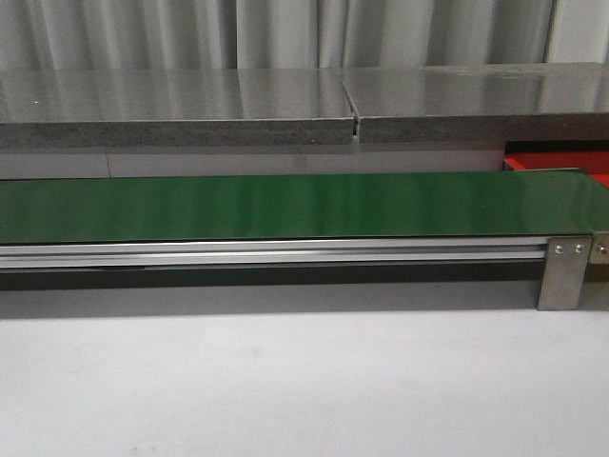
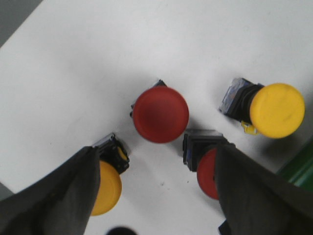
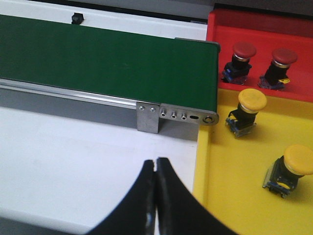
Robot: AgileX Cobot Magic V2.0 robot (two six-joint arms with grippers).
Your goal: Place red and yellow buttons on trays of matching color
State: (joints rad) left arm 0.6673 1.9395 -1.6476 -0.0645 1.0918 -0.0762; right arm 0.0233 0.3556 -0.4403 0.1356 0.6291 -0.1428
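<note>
A: Running across the front view is the long green belt point(image 1: 285, 207) on the white table point(image 1: 285, 381). What sits at its end?

B: In the right wrist view, a red tray point(image 3: 264, 24) and, touching it, a yellow tray point(image 3: 234, 166). Two red buttons point(image 3: 243, 54) stand on the red tray, two yellow buttons point(image 3: 250, 105) on the yellow one.

A: And the grippers?

B: Right gripper point(image 3: 155, 169) hangs over the table beside the yellow tray, fingers pressed together, nothing between them. Left gripper point(image 2: 156, 161) is spread wide, empty, above four loose buttons on the table: a red button point(image 2: 161, 114) upright between the fingers, a second red one point(image 2: 208, 171), and two yellow ones point(image 2: 276, 110), all standing upright.
</note>
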